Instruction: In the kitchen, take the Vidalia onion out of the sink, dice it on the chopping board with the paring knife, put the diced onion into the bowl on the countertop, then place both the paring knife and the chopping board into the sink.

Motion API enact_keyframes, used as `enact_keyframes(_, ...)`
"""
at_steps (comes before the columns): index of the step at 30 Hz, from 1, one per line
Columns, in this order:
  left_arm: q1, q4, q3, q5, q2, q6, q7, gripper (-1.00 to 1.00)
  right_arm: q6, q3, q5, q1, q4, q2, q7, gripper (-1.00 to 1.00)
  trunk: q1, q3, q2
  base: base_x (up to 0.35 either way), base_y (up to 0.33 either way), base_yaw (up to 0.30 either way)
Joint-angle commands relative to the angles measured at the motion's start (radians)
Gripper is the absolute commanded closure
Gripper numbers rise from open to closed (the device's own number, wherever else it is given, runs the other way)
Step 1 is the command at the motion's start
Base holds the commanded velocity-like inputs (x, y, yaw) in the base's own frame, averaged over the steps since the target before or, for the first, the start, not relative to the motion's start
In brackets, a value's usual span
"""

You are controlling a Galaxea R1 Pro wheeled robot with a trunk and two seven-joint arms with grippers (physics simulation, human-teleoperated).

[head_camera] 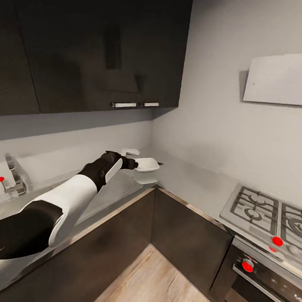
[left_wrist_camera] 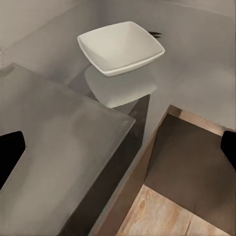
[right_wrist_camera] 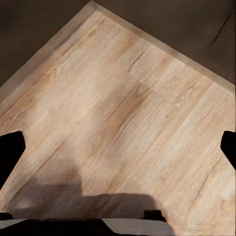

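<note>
White bowl near the tabletop corner

The squarish, shallow bowl (head_camera: 147, 164) sits upright and empty at centre frame on the grey tabletop (head_camera: 189, 180); sink tap (head_camera: 13, 177) at left.

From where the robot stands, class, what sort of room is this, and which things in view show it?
A home kitchen, most likely: a gas hob with red knobs, a chrome tap over the sink, dark wall cabinets.

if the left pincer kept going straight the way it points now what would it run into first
Most likely the white bowl on the countertop; the open left pincer points toward it. Depth is unclear, so it might meet the grey surface just short of the bowl.
</note>
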Motion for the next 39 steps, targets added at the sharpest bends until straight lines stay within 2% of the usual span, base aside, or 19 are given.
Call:
enact_keyframes(1, 0.000, -0.001, -0.008, 0.011, 0.003, 0.004, 0.009, -1.00, -0.002, -0.007, 0.008, 0.000, 0.016, 0.001, 0.007, -1.00, 0.000, 0.000, -0.001, 0.017, -0.017, 0.000)
enact_keyframes(4, 0.000, -0.001, -0.008, 0.011, 0.006, 0.005, 0.013, -1.00, 0.000, -0.007, 0.010, 0.000, 0.096, -0.010, 0.003, -1.00, 0.000, 0.000, -0.001, 0.008, -0.007, 0.000)
enact_keyframes(7, 0.004, 0.000, -0.009, 0.011, 0.006, 0.005, 0.013, -1.00, 0.000, -0.007, 0.010, 0.000, 0.196, -0.039, 0.001, -1.00, 0.000, 0.000, -0.001, 0.002, -0.002, 0.000)
enact_keyframes(10, 0.026, -0.001, -0.009, 0.011, 0.006, 0.005, 0.014, -1.00, -0.003, -0.008, 0.009, 0.000, 0.361, -0.077, -0.036, -1.00, 0.000, 0.000, -0.001, 0.000, 0.000, 0.000)
enact_keyframes(12, 0.030, -0.002, -0.009, 0.011, 0.007, 0.005, 0.022, -1.00, -0.007, -0.008, 0.007, 0.000, 0.428, -0.099, -0.060, -1.00, 0.000, 0.000, -0.001, 0.002, 0.000, 0.000)
enact_keyframes(14, 0.031, -0.002, -0.008, 0.011, 0.007, 0.005, 0.025, -1.00, -0.007, -0.007, 0.005, 0.000, 0.459, -0.108, -0.066, -1.00, 0.000, 0.000, -0.001, 0.038, -0.022, 0.000)
enact_keyframes(29, 0.032, 0.002, -0.008, 0.011, 0.008, 0.005, 0.030, -1.00, -0.004, -0.010, 0.004, 0.000, 0.485, -0.114, -0.072, -1.00, 0.000, 0.000, -0.001, 0.239, -0.139, 0.000)
enact_keyframes(32, 0.033, 0.005, -0.008, 0.011, 0.008, 0.005, 0.049, -1.00, -0.003, -0.011, 0.004, 0.000, 0.485, -0.114, -0.072, -1.00, 0.000, 0.000, -0.001, 0.263, -0.044, 0.000)
enact_keyframes(36, 0.033, 0.012, -0.008, 0.011, 0.008, 0.005, 0.103, -1.00, -0.002, -0.012, 0.004, 0.000, 0.485, -0.113, -0.073, -1.00, 0.000, 0.000, -0.001, 0.139, -0.012, 0.000)
enact_keyframes(39, 0.034, 0.014, -0.008, 0.012, 0.008, 0.005, 0.114, -1.00, -0.002, -0.012, 0.004, 0.000, 0.485, -0.113, -0.074, -1.00, 0.000, 0.000, -0.001, 0.031, -0.002, 0.000)
